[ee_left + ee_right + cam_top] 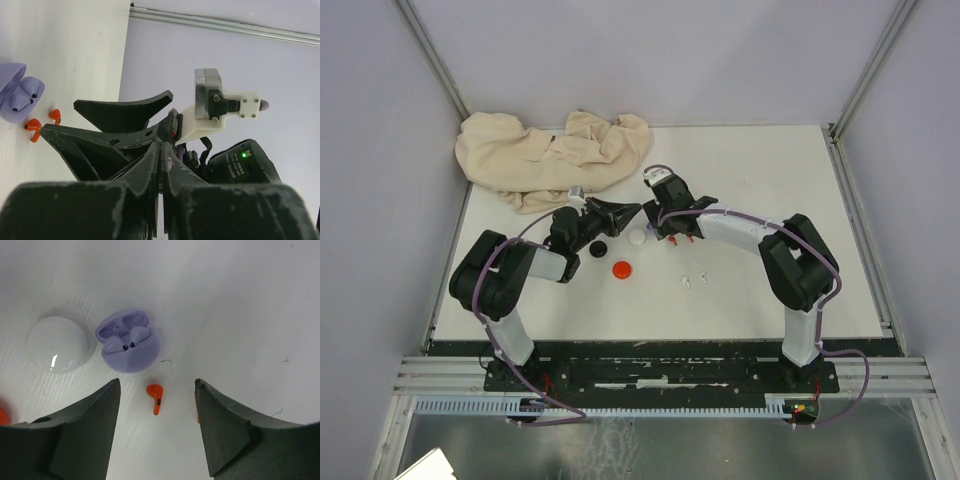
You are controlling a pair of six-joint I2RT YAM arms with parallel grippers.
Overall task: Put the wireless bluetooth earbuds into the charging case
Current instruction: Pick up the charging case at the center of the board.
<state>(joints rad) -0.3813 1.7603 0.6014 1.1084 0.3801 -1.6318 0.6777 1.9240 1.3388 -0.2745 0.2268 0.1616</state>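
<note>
We see the right gripper spread wide above the table, gripping nothing. One red earbud lies between its fingers. Just beyond it, the open purple case holds two purple earbuds. The left gripper is pressed together.

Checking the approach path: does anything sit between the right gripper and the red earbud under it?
Nothing visible does. The red earbud lies in the open gap of the right gripper. The purple case and white case sit beyond it, off the path.
</note>
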